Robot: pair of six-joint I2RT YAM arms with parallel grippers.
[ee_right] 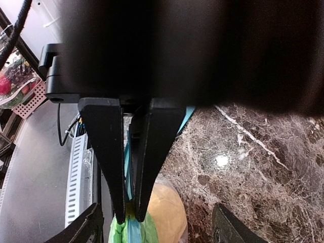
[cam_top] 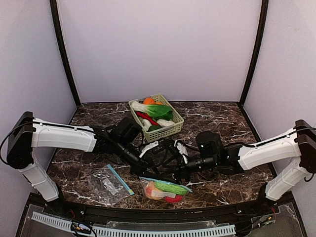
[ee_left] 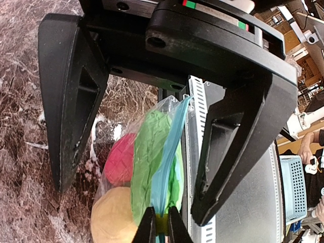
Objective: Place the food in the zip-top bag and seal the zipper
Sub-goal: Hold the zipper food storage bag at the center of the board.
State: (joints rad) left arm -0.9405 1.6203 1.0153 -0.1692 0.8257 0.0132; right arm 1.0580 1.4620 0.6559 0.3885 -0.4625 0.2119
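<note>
Dark marble table under lilac walls. Near the front edge sits the zip-top bag, with food inside: peach, red and green pieces. The left gripper pinches its blue zipper strip tight. The right gripper stands wide open astride the bag top, holding nothing. Farther back, the basket holds greens and an orange

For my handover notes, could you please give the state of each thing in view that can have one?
zip-top bag: filled; zipper looks closed where visible.
left gripper: shut on the zip-top bag's zipper.
right gripper: open, straddling the zip-top bag's top.
second bag: lying flat on the table, untouched.
basket: upright, partly full.
</note>
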